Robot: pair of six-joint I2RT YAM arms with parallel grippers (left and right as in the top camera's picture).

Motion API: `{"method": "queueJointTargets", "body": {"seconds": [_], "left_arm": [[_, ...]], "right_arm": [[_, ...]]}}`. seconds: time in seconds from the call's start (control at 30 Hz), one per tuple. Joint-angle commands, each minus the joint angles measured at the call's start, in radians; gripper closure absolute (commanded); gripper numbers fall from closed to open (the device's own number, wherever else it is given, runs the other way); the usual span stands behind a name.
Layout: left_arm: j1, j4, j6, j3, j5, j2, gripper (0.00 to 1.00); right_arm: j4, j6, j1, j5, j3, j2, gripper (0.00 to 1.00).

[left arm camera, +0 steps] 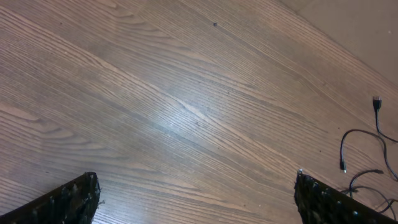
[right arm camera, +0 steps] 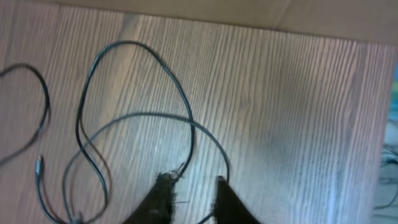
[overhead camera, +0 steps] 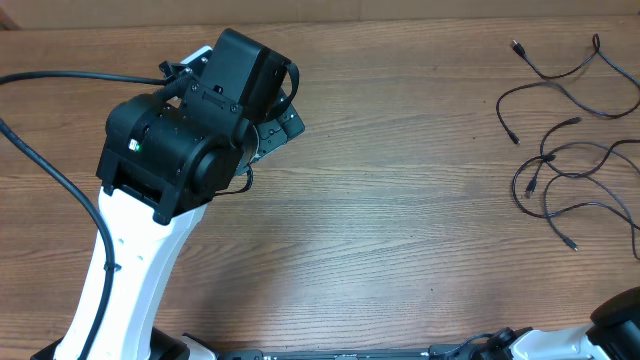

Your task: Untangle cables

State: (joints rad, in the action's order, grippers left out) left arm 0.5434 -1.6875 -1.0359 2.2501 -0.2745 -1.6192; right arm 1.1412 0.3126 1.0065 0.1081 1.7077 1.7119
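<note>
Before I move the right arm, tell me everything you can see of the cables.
The cables are several thin black flexible cords with small plug ends, lying flat on the wooden table at its right side, in loose loops that cross one another. In the right wrist view one strand runs up to the right gripper, whose jaws stand slightly apart; whether it touches a finger is unclear.

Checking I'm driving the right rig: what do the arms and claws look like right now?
The left arm has a bulky black housing with a small green light on a white lower link; thick black cables trail from it. The left claw has black, textured fingers. The right claw has dark, tapering fingers.
</note>
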Motion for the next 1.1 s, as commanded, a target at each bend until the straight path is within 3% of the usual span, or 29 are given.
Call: {"method": "queueJointTargets", "body": {"seconds": [0.0, 0.13, 0.23, 0.53, 0.8, 1.07], "left_arm": [[0.000, -0.002, 0.019, 0.003, -0.021, 0.003, 0.00], [0.000, -0.002, 0.019, 0.003, -0.021, 0.003, 0.00], [0.000, -0.002, 0.019, 0.003, -0.021, 0.003, 0.00], [0.000, -0.002, 0.019, 0.003, -0.021, 0.003, 0.00], [0.000, -0.002, 0.019, 0.003, -0.021, 0.003, 0.00], [0.000, -0.002, 0.019, 0.003, -0.021, 0.003, 0.00]], "right_arm": [[-0.018, 0.006, 0.004, 0.004, -0.002, 0.006, 0.61], [-0.042, 0.004, 0.004, -0.091, -0.002, 0.006, 0.20], [-0.056, -0.021, 0.002, -0.190, -0.002, 0.006, 0.01], [-0.072, -0.240, -0.074, -0.484, -0.002, 0.006, 0.00], [-0.063, -0.269, -0.304, -0.496, -0.002, 0.006, 0.00], [-0.067, -0.269, -0.638, -0.495, -0.002, 0.006, 0.00]]}}
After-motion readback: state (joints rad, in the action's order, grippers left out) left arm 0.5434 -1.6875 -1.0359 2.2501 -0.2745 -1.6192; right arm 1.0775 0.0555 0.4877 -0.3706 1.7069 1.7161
